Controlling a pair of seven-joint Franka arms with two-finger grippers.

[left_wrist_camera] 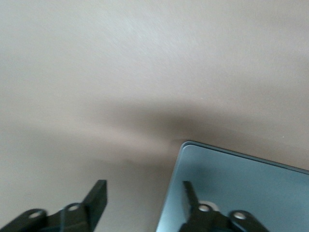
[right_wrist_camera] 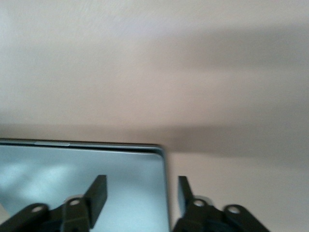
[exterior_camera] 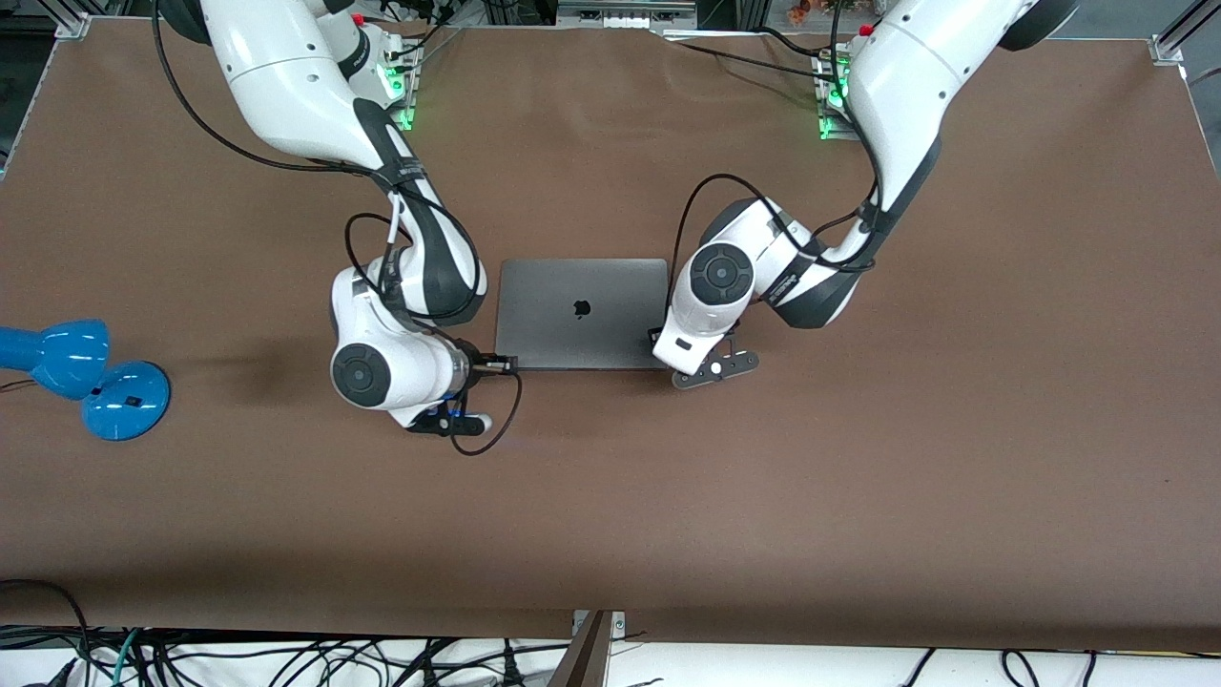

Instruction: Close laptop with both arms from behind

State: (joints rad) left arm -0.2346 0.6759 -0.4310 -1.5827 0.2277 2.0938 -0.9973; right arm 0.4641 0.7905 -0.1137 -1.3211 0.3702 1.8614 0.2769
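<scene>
The space-grey laptop [exterior_camera: 582, 313] lies flat on the brown table [exterior_camera: 858, 458], lid down, apple logo facing up. My left gripper [exterior_camera: 668, 355] is open and low over the laptop's corner toward the left arm's end, on the edge nearer the front camera. In the left wrist view [left_wrist_camera: 143, 191] one finger is over the lid [left_wrist_camera: 241, 188] and the other over the table. My right gripper [exterior_camera: 485, 366] is open at the matching corner toward the right arm's end. In the right wrist view [right_wrist_camera: 141, 186] its fingers straddle the lid's side edge [right_wrist_camera: 72, 169].
A blue desk lamp [exterior_camera: 86, 377] lies on the table at the right arm's end. Loose cables [exterior_camera: 286, 658] hang below the table's edge nearest the front camera. Both arms' green-lit bases [exterior_camera: 401, 91] stand along the edge farthest from the front camera.
</scene>
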